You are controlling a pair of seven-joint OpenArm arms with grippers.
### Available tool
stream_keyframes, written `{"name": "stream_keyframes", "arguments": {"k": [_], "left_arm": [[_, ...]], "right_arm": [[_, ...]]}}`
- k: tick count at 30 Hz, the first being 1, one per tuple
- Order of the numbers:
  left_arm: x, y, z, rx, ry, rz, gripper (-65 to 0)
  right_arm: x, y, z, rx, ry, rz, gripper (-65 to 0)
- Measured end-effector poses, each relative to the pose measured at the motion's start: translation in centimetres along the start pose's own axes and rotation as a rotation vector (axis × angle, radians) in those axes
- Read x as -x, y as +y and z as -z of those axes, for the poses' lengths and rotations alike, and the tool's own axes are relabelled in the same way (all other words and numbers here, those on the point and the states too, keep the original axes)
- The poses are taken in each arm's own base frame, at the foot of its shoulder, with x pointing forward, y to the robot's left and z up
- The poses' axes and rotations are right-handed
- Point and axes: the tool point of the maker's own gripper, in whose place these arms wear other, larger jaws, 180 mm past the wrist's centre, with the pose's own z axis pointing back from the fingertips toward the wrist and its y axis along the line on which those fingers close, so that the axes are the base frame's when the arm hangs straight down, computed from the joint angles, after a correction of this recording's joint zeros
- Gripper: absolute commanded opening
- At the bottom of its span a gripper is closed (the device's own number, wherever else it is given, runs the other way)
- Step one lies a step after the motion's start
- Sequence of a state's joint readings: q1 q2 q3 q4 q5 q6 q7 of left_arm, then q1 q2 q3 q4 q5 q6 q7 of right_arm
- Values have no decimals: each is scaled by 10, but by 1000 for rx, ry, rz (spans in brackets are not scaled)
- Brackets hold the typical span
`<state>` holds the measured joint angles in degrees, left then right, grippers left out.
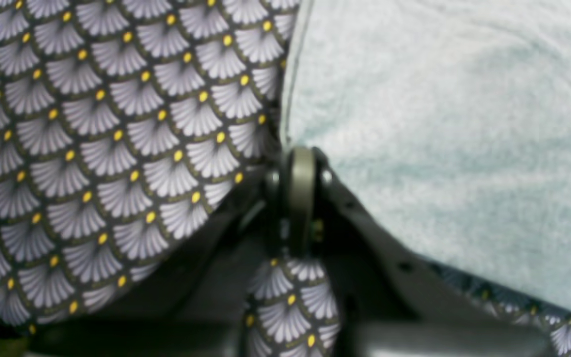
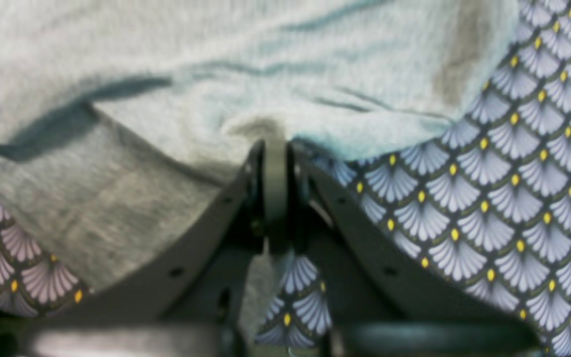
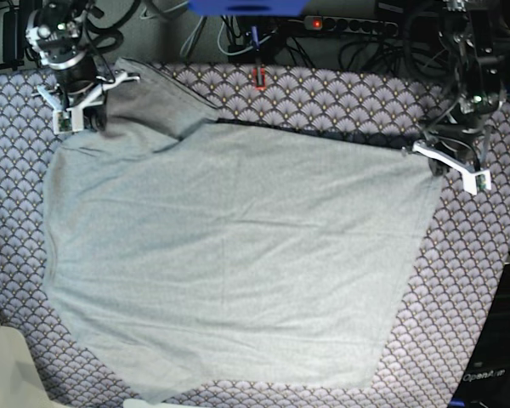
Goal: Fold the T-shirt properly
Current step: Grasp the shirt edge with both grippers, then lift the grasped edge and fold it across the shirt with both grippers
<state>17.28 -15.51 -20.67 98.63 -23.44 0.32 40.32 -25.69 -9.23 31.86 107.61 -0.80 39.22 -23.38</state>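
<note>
The light grey T-shirt point(image 3: 238, 255) lies spread over most of the table, with one part folded over at the back left. My right gripper point(image 3: 89, 115) is at that back left corner; in the right wrist view it point(image 2: 275, 148) is shut on a bunched fold of the T-shirt point(image 2: 216, 74). My left gripper point(image 3: 433, 159) is at the shirt's back right corner; in the left wrist view it point(image 1: 299, 158) is shut on the edge of the T-shirt point(image 1: 439, 124). The shirt's back edge runs taut between the two grippers.
A purple-grey scallop-patterned cloth point(image 3: 476, 297) covers the table under the shirt and also shows in the left wrist view point(image 1: 117, 148) and right wrist view point(image 2: 513, 198). Cables and a power strip point(image 3: 340, 25) lie behind the back edge. A small red object point(image 3: 259, 78) stands at the back centre.
</note>
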Motion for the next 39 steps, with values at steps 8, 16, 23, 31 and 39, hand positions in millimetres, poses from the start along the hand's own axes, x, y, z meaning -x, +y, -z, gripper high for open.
{"name": "stream_keyframes", "arguments": {"k": [8,16,23,31,39], "left_arm": [[-18,-7,5,15,-32,-7,-650],[-60,-17,15,31,-90,-21,-650],[-82,-17,53,32,-33,-91,-650],[-93,-49,95,83,35,-66,-650],[-112,-67,119,96,44,-59,-650]], "right_arm": [[-27,-3,8,5,-67,-13,-650],[-74,-30,25,41,-112,-105,-650],[-126,-58,48,75,-135,-147,-650],[-144,-82,96,45,-88,-93,-650],[-168,-99,132,1,-75,-25,-650]]}}
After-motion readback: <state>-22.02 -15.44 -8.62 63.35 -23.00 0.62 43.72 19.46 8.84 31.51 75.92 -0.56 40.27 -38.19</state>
